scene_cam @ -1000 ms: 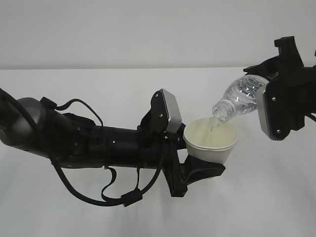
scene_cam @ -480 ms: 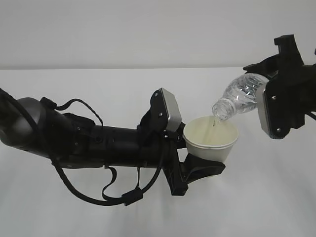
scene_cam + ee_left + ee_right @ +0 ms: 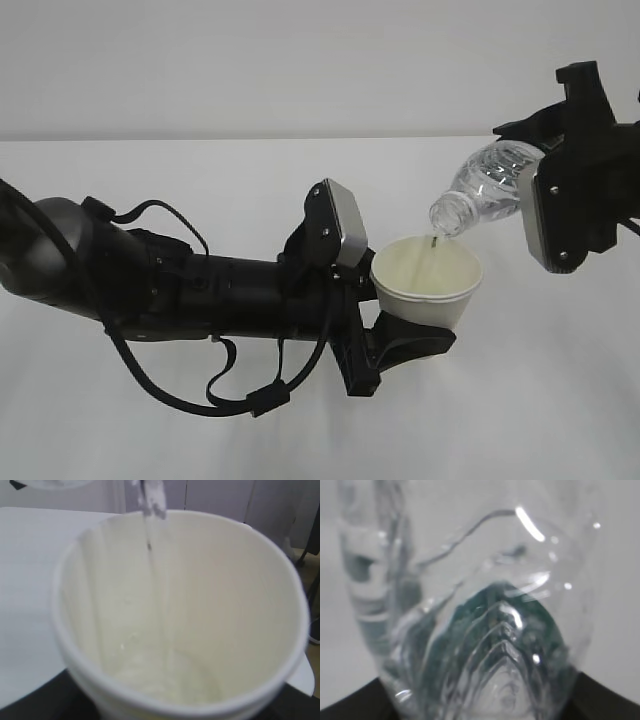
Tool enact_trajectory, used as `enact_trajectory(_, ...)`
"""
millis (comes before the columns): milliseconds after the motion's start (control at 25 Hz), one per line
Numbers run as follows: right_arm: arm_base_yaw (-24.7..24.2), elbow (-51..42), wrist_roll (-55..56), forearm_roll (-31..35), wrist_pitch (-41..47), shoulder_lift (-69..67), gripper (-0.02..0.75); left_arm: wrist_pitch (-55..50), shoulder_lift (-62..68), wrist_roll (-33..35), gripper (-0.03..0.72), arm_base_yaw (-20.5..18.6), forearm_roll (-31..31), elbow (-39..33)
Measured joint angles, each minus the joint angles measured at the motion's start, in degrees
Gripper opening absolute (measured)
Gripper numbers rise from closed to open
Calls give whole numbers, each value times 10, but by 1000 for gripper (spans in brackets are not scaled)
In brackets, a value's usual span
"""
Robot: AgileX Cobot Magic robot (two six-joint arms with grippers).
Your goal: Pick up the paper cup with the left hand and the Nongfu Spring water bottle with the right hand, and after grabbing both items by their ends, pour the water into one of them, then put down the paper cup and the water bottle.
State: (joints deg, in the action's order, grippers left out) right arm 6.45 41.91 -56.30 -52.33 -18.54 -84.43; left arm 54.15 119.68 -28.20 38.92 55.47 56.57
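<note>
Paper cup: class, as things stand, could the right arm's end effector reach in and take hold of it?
Probably not. The right end effector is already closed on the tilted Nongfu Spring water bottle, pouring water into the paper cup, which the left end effector grips from the side. It would first have to free itself.

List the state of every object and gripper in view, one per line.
paper cup: upright, held off the table, a little water at the bottom.
Nongfu Spring water bottle: uncapped, tilted mouth-down over the cup, pouring.
water: thin stream falling into the cup.
left hand: closed on the cup near its base.
right hand: closed on the bottle's rear end.
table: white, bare below the cup.
</note>
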Motion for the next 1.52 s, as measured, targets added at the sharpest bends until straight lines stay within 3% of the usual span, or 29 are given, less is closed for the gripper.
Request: enact_trajectory(1520, 0, 2, -1, -4, 1, 0, 414, -1, 0, -10, 454, 0, 0, 0)
